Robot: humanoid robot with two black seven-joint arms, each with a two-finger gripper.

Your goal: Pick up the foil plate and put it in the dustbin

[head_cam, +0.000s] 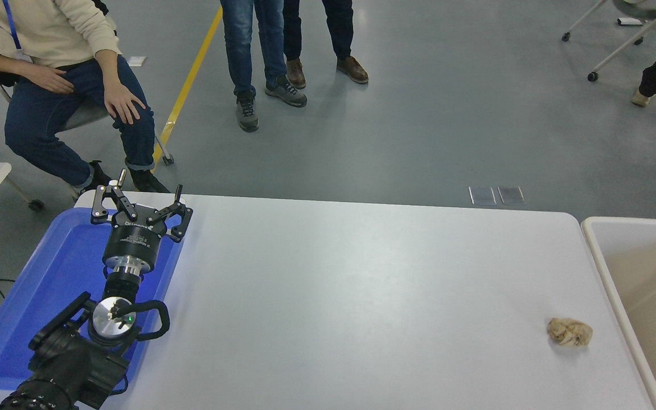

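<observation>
Standing at the tabletop's (362, 273) right edge, the dustbin (607, 267) shows a cream-white rim and beige interior. The left hand (137, 199), fingers spread open, is over the blue tray (49, 285).

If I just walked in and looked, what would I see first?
Probably the robot's black left hand, open, over the big blue tray at the table's left end. Next, the small crumpled paper ball, alone on the white table near the cream bin on the right. People sit and stand on the grey floor beyond the table.
</observation>
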